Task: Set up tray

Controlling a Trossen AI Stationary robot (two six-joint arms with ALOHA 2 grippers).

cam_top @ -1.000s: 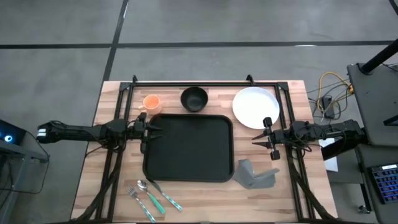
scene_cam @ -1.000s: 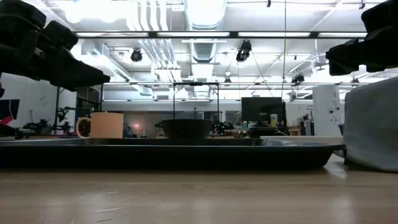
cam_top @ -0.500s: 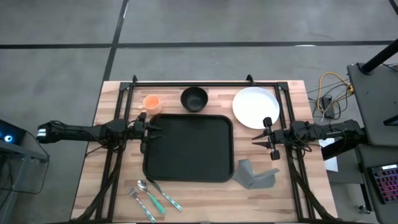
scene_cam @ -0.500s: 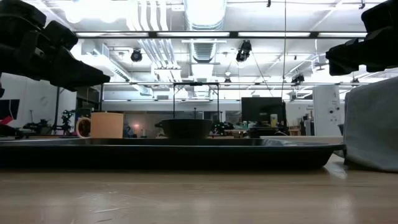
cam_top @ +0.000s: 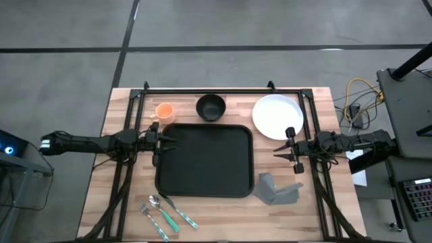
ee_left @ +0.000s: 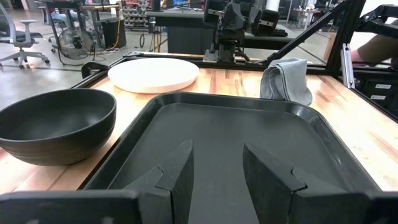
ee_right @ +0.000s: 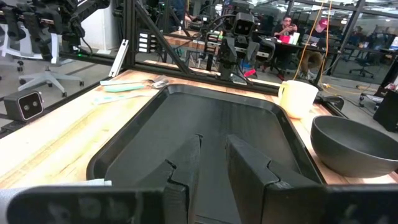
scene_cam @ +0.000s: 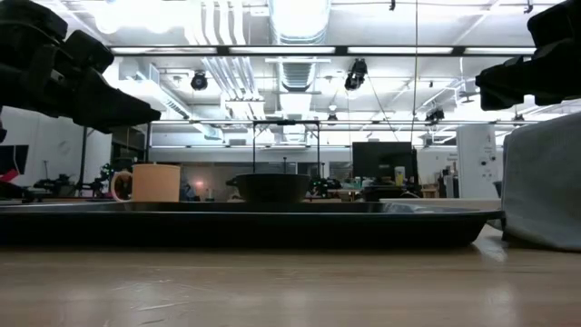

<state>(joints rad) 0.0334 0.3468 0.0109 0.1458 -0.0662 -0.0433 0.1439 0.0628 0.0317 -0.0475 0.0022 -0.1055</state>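
1. On the wooden table (cam_top: 115, 202) one black tray (cam_top: 204, 160) is lying in the middle, with one black bowl (cam_top: 210, 106), one orange cup (cam_top: 164, 111), one round white plate (cam_top: 277, 115), one folded grey napkin (cam_top: 278, 192), one spoon (cam_top: 163, 208) and one fork (cam_top: 154, 219) sitting around it; two dark arms are reaching in from the two sides
2. The left gripper (cam_top: 169, 143) is hanging over the tray's left rim, its fingers (ee_left: 176, 177) standing apart with nothing between them and pointing across the bare tray floor
3. The right gripper (cam_top: 277, 151) is hanging just outside the tray's right rim, between the plate and the napkin; its fingers (ee_right: 187, 165) are showing a narrow gap, gripping nothing, and aiming across the tray
4. The tray is showing as a smooth, matte rectangle with rounded corners and a low raised rim; the bowl is looking deep and round; the cup is carrying a handle; the plate is lying flat and plain; the napkin is standing in soft cloth folds; the cutlery is showing metal heads and pale green handles; the tabletop is showing light planks framed by black rails
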